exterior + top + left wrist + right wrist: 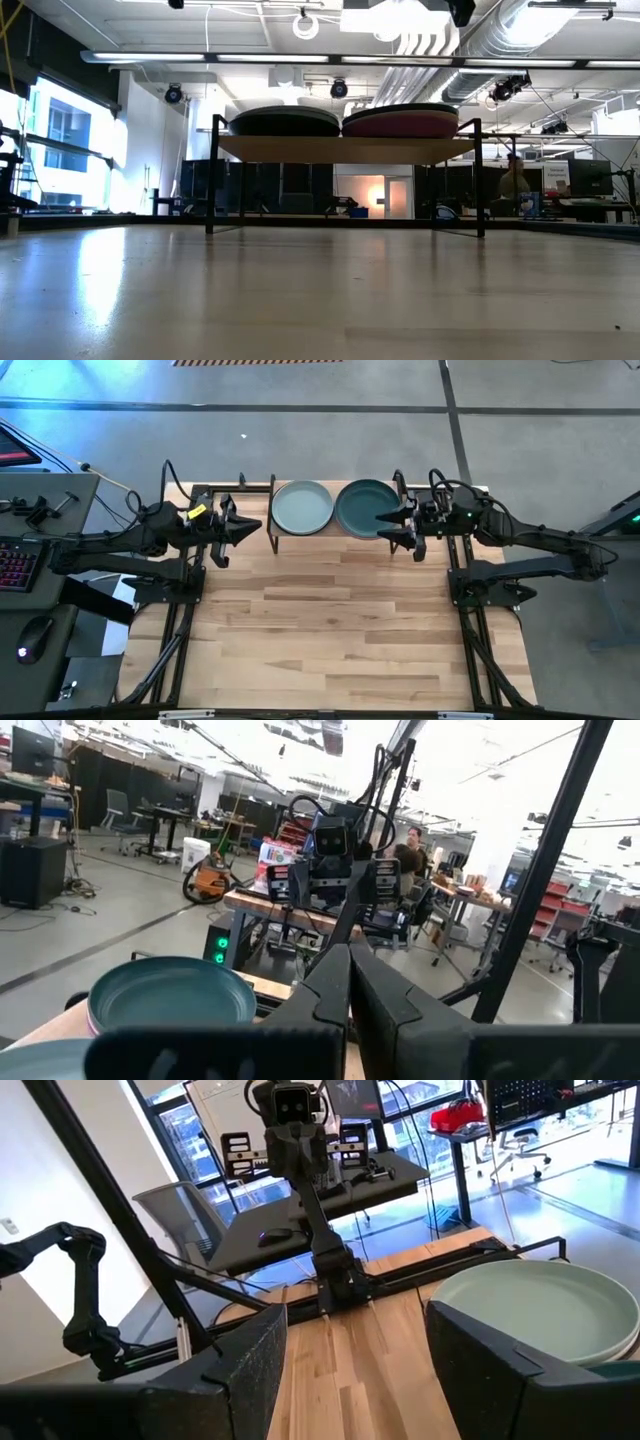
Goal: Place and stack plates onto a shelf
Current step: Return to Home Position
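Observation:
The shelf (345, 148) stands at the table's far edge and carries two stacks of plates. In the high view the left stack is topped by the pale blue-green plate (302, 507) and the right stack by the dark teal plate (366, 507). The low view shows a black plate (285, 122) in the left stack and a pink plate (400, 125) under the teal one. My left gripper (250, 525) is shut, just left of the shelf. My right gripper (385, 526) is open at the teal plate's right rim, above it. The cream-white and purple plates are hidden.
The wooden tabletop (330, 620) spreads bare toward the near edge in front of the shelf. Both arm bases stand at the table's left and right sides. A desk with a keyboard (15, 565) lies beyond the left edge. The tip of my right gripper shows at the top edge of the low view.

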